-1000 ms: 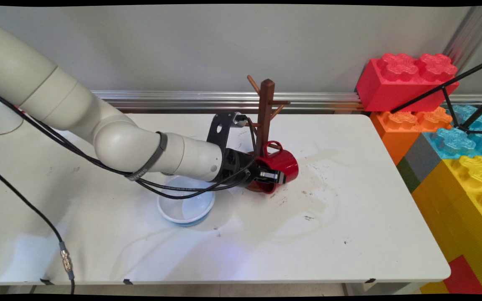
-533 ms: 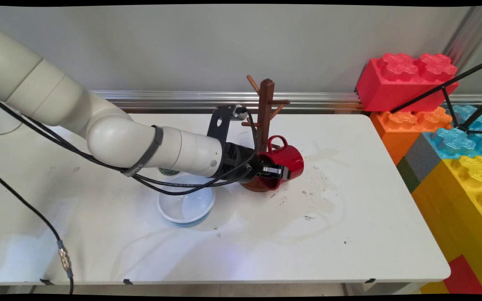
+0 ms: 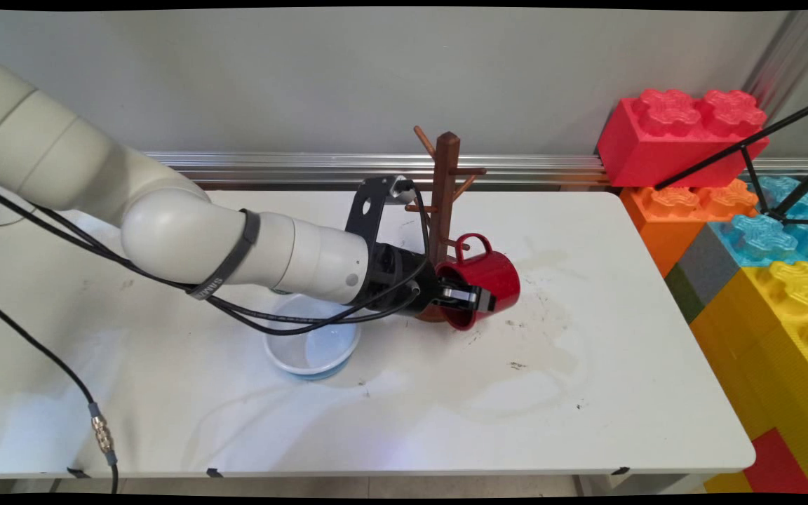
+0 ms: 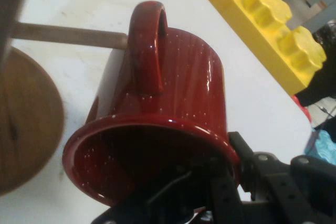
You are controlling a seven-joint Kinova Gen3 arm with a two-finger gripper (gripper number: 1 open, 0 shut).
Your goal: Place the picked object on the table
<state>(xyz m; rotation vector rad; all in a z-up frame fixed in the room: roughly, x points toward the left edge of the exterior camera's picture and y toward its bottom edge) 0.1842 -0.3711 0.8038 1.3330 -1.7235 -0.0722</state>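
Beside the mug tree (image 3: 444, 210) – fingers (image 3: 466, 298) pinching red mug's (image 3: 485, 280) rim, mug tipped sideways, handle twd a peg.

The mug (image 3: 482, 280) is glossy dark red with fine pale speckles, inside and out. The pincer (image 3: 470, 298) is black. The mug tree (image 3: 446, 203) is dark reddish-brown wood. The bowl (image 3: 313, 345) is white with a pale blue outside. The worktop (image 3: 586, 393) is white with faint brownish stains and dark flecks. The big blocks (image 3: 684, 133) are red, orange, blue and yellow.
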